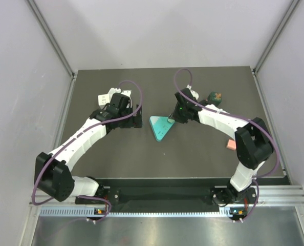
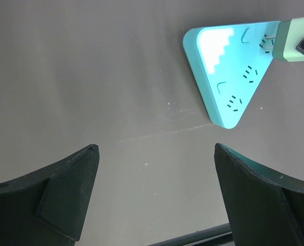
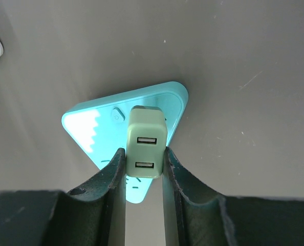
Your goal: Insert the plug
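A teal triangular socket block (image 1: 159,126) lies flat mid-table. My right gripper (image 1: 174,118) hangs over its far right corner, shut on the plug (image 3: 146,148), a pale green charger block with two USB ports facing the wrist camera. In the left wrist view the plug (image 2: 294,37) shows metal prongs pointing at the block (image 2: 221,77) near that corner, and the prongs are still visible. At its far left corner, the block (image 3: 85,125) glows bright. To the left of the block my left gripper (image 1: 136,121) stands open, its jaws (image 2: 156,149) spread wide over bare table.
A small pink object (image 1: 231,144) lies by the right arm's elbow. A green and brown object (image 1: 215,96) sits at the back right. A white item (image 1: 105,97) lies behind the left gripper. Grey walls enclose the table on three sides.
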